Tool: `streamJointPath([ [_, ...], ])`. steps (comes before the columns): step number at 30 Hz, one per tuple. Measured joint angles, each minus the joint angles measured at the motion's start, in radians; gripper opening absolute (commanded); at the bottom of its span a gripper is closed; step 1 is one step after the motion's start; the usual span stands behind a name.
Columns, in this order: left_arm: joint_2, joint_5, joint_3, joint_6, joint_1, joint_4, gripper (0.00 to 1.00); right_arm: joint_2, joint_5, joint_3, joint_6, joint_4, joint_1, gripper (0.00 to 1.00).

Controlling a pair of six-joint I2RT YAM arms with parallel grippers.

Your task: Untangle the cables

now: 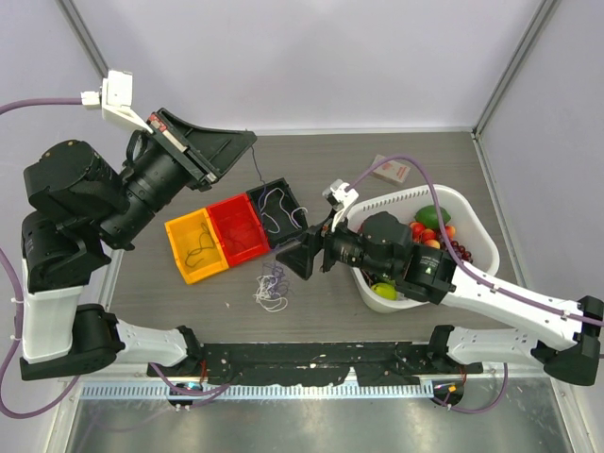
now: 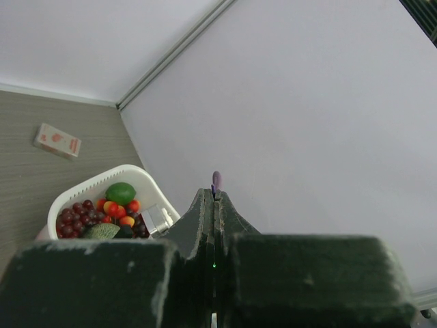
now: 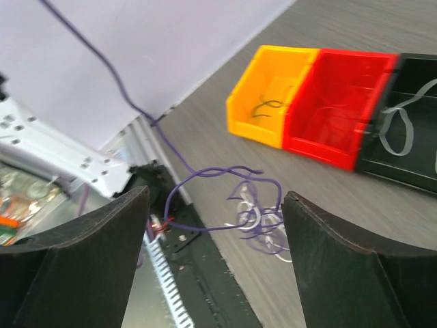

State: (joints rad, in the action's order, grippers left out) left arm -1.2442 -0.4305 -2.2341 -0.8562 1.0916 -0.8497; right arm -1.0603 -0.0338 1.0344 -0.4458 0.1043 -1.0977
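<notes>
The cables (image 3: 259, 215) looked light, limp and snag-prone, probably best pinched at a loose outer loop by the right gripper (image 3: 215, 196), jaws apart, while the left gripper (image 2: 215, 198) was clamped on a purple strand (image 2: 216, 180).

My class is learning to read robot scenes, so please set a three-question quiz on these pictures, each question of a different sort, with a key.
1. True or false: the right gripper has its jaws shut.
2. Multiple choice: the loose tangle of cables lies A) in the white basket, B) on the table, C) in the red bin.
3. Short answer: what colour is the cord pinched in the left gripper?

Key: 1 false, the jaws stand wide open; 2 B; 3 purple.
</notes>
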Motion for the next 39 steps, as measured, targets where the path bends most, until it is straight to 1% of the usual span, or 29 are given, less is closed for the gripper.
streamJointPath([
  [1, 0.000, 0.000, 0.000, 0.000, 0.000, 0.000, 0.00, 0.000, 0.034, 0.003, 0.006, 0.013, 0.000, 0.89],
  [4, 0.000, 0.000, 0.000, -0.001, 0.000, -0.001, 0.00, 0.000, 0.142, 0.026, 0.053, 0.063, 0.000, 0.89],
  [7, 0.000, 0.000, 0.000, -0.001, 0.000, -0.001, 0.00, 0.018, 0.189, 0.039, 0.101, 0.074, 0.002, 0.89],
  [13, 0.000, 0.000, 0.000, -0.001, 0.000, -0.001, 0.00, 0.065, 0.105, 0.033, 0.100, 0.037, 0.000, 0.77],
  [20, 0.000, -0.006, 0.000, -0.001, 0.000, -0.001, 0.00, 0.012, 0.023, 0.016, 0.048, -0.014, -0.026, 0.76],
  [24, 0.000, -0.006, 0.000, -0.001, 0.000, -0.001, 0.00, -0.020, 0.006, -0.007, 0.037, -0.034, -0.029, 0.72],
  [26, 0.000, -0.006, 0.000, -0.001, 0.000, -0.001, 0.00, -0.047, 0.010, -0.010, 0.027, -0.050, -0.029, 0.63],
  [28, 0.000, -0.006, 0.000, -0.001, 0.000, -0.001, 0.00, -0.075, 0.026, -0.010, 0.023, -0.061, -0.029, 0.51],
  [29, 0.000, -0.007, 0.000, -0.001, 0.000, -0.001, 0.00, -0.088, 0.037, -0.011, 0.024, -0.065, -0.029, 0.36],
  [30, 0.000, -0.007, 0.000, -0.001, 0.000, -0.001, 0.00, -0.099, 0.047, -0.012, 0.024, -0.070, -0.029, 0.25],
  [32, 0.000, -0.007, 0.000, -0.001, 0.000, -0.001, 0.00, -0.115, 0.061, -0.021, 0.031, -0.077, -0.029, 0.11],
  [33, 0.000, -0.007, -0.002, 0.000, 0.000, -0.002, 0.00, -0.118, 0.067, -0.032, 0.031, -0.082, -0.029, 0.08],
  [34, -0.002, -0.008, -0.006, 0.000, 0.000, -0.003, 0.00, -0.117, 0.073, -0.050, 0.030, -0.085, -0.029, 0.03],
  [35, -0.003, -0.012, -0.012, 0.002, 0.000, -0.005, 0.00, -0.114, 0.079, -0.072, 0.027, -0.092, -0.029, 0.02],
  [39, -0.005, -0.037, -0.045, 0.023, 0.000, -0.016, 0.00, -0.071, 0.101, -0.227, 0.013, -0.110, -0.029, 0.01],
])
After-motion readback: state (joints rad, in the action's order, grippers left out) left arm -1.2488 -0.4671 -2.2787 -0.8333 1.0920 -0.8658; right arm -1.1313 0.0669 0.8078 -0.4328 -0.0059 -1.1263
